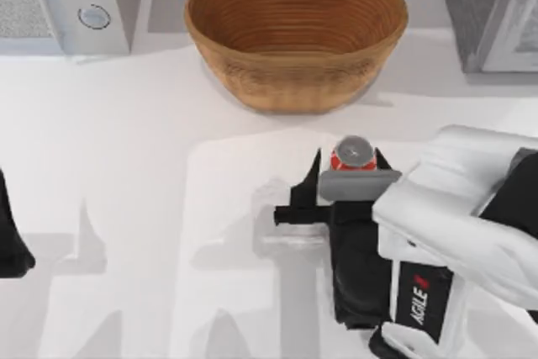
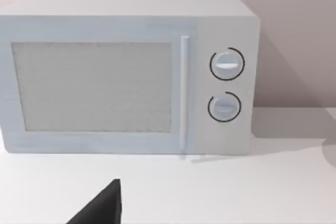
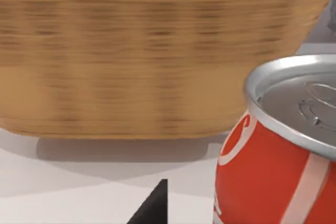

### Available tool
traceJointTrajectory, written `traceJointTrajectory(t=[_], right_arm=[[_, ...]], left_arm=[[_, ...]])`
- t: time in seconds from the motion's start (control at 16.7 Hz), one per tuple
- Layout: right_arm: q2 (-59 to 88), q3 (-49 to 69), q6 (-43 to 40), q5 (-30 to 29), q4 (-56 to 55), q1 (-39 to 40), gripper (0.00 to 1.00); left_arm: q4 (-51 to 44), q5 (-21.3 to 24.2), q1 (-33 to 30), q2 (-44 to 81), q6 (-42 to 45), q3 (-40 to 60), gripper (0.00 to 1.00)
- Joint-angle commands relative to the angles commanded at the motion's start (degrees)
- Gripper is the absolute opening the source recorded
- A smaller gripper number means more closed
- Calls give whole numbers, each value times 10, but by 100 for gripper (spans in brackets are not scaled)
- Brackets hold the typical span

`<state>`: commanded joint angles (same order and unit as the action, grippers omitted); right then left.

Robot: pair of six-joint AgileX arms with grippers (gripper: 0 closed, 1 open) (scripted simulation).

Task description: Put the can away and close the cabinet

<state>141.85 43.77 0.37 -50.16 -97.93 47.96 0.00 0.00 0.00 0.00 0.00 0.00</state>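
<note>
The right gripper [image 1: 347, 176] sits in the middle of the desk, a bit toward its right edge. Its two dark fingers [image 1: 313, 176] are spread wide, and they hold nothing yet.

The can [image 1: 353, 154] stands up straight between the finger tips, toward the right-hand finger more than the left. Its silver top shows just past the grey bar of the claw. In the right wrist view the can [image 3: 278, 156] is very close and off to one side, so the claw is not lined up on it.

My guess is that the step now is grabbing the can. To do it well, the claw should slide sideways until the can is in the middle of the gap, then go a little deeper so the fingers reach the red body. After that it should squeeze slowly, so the can does not tip or get knocked away.

The woven basket [image 1: 296, 35] sits behind the can, near the back edge of the desk. A microwave [image 1: 67, 2] stands in the back left corner.

The left gripper [image 1: 13, 245] waits at the left edge of the desk.
</note>
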Motion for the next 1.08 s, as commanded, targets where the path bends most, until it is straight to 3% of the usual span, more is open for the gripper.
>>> traceJointTrajectory(t=[0.42,1.08], right_arm=[[0,0,0,0,0,0,2],[-7,-1,1,0,7,1,0]], left_arm=[[0,0,0,0,0,0,100],[0,0,0,0,0,0,100]])
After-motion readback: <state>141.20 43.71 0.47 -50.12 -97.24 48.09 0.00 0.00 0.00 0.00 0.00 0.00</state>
